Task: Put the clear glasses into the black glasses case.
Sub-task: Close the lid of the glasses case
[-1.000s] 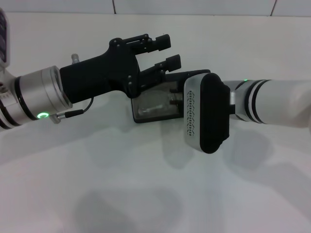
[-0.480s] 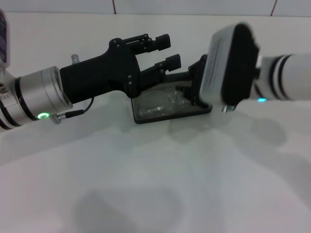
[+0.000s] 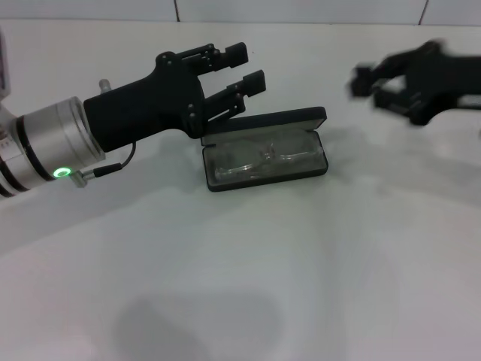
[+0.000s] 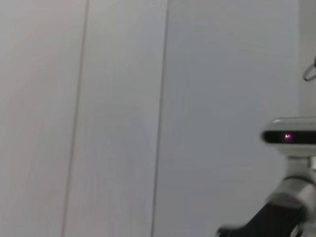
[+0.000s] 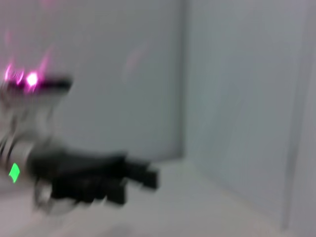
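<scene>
Clear glasses (image 3: 263, 159) lie inside the open black glasses case (image 3: 267, 154), just beyond and below the left gripper (image 3: 242, 68), whose spread fingers hold nothing. Right gripper (image 3: 368, 83), apparently released, hangs well apart. Closing the lid gently comes next.

A plain white tabletop (image 3: 248, 286) filled the head view under soft, even light that cast faint grey shadows, and it met a white tiled wall (image 3: 301, 9) whose thin dark seams also crossed the left wrist view.
</scene>
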